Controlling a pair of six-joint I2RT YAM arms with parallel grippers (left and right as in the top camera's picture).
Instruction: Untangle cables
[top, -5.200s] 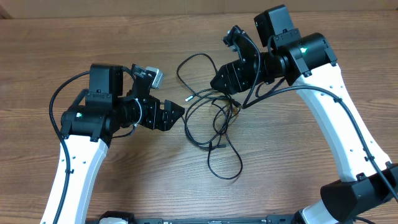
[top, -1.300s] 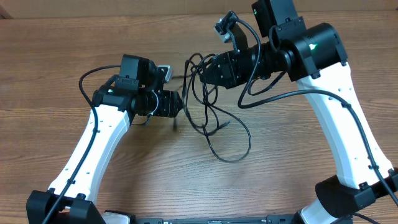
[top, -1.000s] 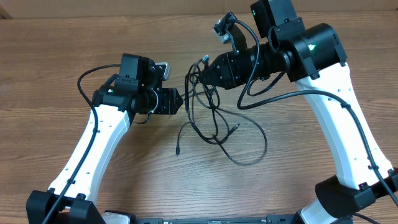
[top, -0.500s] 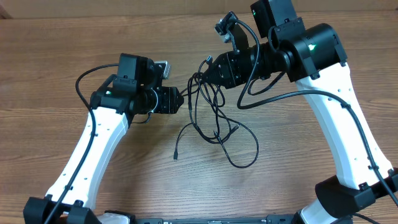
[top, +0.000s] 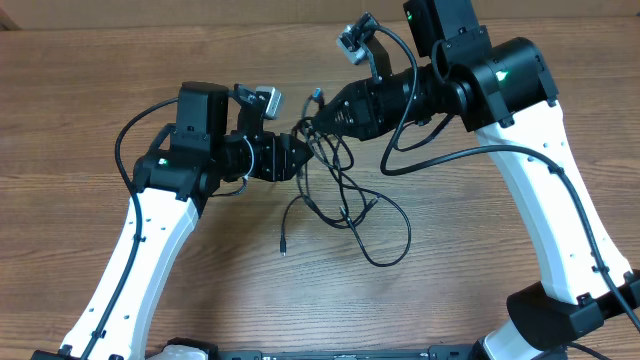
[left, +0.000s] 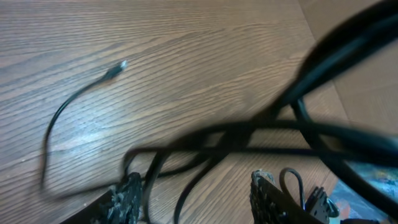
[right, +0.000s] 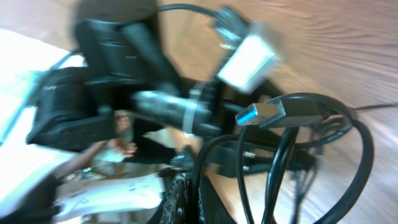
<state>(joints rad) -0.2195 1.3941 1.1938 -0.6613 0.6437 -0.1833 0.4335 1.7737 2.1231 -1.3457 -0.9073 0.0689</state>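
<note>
Black cables (top: 352, 205) hang in a knot between 2 sets of fingers.
The right fingers (top: 322, 116) are pressed together on the cables, holding the top of the knot up. The lower loops hang above the counter (top: 80, 80). The left fingers (left: 266, 198) are spread apart just beside the knot, with cables crossing the gap between them. 1 small plug (top: 284, 248) hangs above the counter.

One table (top: 80, 90) carries two arms, each with one gripper, namely left gripper (top: 299, 160) and right gripper (top: 313, 121), plus one tangled bundle of cables (top: 347, 196) whose separate cords cannot be counted.
</note>
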